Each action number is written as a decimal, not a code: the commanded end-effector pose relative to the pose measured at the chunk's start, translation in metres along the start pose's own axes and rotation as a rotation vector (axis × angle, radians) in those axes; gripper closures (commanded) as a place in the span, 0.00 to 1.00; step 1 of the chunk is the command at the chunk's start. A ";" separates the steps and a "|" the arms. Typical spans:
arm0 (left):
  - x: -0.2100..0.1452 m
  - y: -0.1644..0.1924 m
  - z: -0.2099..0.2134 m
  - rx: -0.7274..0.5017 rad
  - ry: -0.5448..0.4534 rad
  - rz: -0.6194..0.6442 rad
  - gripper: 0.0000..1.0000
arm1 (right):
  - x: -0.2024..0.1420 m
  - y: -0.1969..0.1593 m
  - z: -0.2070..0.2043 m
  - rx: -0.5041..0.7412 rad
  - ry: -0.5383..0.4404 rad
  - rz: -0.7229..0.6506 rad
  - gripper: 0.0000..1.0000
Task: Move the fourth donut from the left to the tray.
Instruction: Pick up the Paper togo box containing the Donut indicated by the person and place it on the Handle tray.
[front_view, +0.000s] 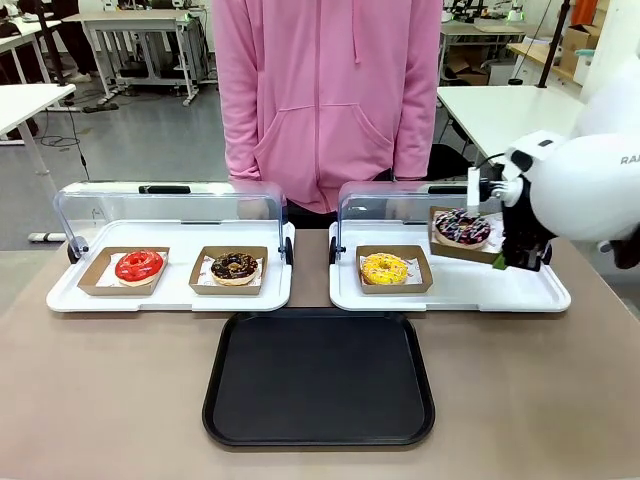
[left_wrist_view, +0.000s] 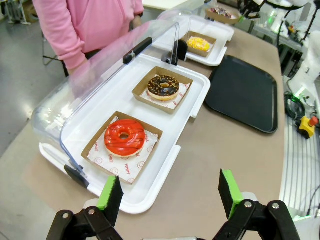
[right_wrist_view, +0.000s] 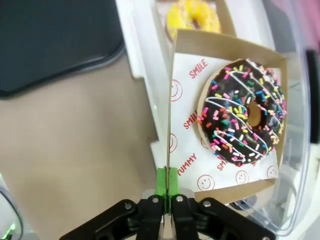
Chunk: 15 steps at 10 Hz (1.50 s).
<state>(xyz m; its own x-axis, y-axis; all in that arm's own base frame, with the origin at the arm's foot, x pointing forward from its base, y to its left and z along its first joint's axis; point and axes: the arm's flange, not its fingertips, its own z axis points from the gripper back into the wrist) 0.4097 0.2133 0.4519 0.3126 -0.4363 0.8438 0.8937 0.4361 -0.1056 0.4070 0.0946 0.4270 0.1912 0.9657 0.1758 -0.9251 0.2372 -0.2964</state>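
Black tray (front_view: 318, 385) nearest the camera, bare, centred on the table (front_view: 100, 400). Right gripper (right_wrist_view: 167, 192) pinched on the near wall of the cardboard holder (right_wrist_view: 172, 100). Sprinkled chocolate donut (front_view: 462, 227) sits in it, holder tilted and seemingly raised off the white tray (front_view: 520, 290), though contact underneath is hard to judge. Left gripper (left_wrist_view: 170, 192) spread wide, holding nothing, near the red donut (left_wrist_view: 125, 137). Pickup made; carrying across and setting down remain.

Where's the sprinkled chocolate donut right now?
In the front view the fourth donut sits in its cardboard holder, held tilted above the right-hand white tray by the right gripper, behind and right of the yellow donut.
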 end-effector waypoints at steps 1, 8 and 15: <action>0.001 0.000 0.001 -0.003 -0.003 0.002 0.00 | 0.025 0.024 -0.002 0.011 0.003 0.027 0.98; 0.001 0.000 0.001 -0.003 -0.003 0.002 0.00 | 0.058 0.042 -0.008 0.051 -0.030 0.109 0.98; 0.001 0.000 0.001 -0.003 -0.003 0.002 0.00 | 0.118 0.155 -0.028 -0.002 -0.037 0.085 0.98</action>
<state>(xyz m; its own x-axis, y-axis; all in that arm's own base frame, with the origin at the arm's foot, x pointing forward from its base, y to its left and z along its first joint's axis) 0.4097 0.2132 0.4517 0.3128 -0.4364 0.8436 0.8938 0.4359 -0.1059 0.3377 0.2573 0.4003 0.0735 0.9791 0.1894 -0.9538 0.1245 -0.2734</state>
